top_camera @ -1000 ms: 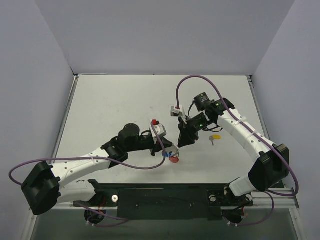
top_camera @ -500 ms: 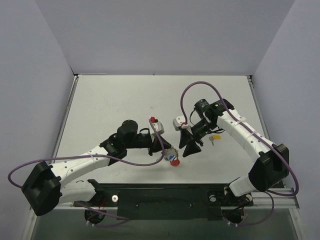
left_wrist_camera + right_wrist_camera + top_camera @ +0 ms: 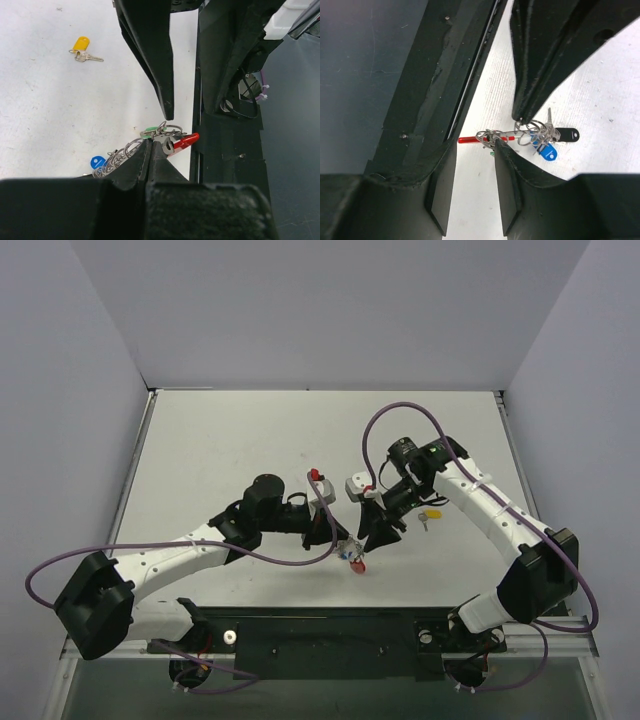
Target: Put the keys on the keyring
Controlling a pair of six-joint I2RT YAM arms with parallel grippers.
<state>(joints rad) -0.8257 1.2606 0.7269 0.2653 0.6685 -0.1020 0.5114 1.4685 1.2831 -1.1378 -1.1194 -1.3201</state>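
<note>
My left gripper (image 3: 336, 540) is shut on the keyring (image 3: 352, 561), a wire loop with a red part (image 3: 186, 142). A bunch hangs on the ring: a blue-capped key (image 3: 97, 162), a green-capped key (image 3: 148, 132) and a black-capped key (image 3: 567, 134). My right gripper (image 3: 373, 537) is open and stands right beside the ring. In the right wrist view its gripper (image 3: 474, 142) has the ring's red part (image 3: 470, 140) lying across the gap at its fingertips. A yellow-capped key (image 3: 432, 513) lies alone on the table, right of the right gripper.
The black mounting rail (image 3: 330, 635) runs along the table's near edge, just below both grippers. Purple cables (image 3: 400, 412) loop over the arms. The white table top (image 3: 230, 440) stretches away behind the grippers between grey walls.
My left arm has barely moved, keeping the ring bunch about where it was. My right gripper has come closer to the ring, and now straddles its red part.
</note>
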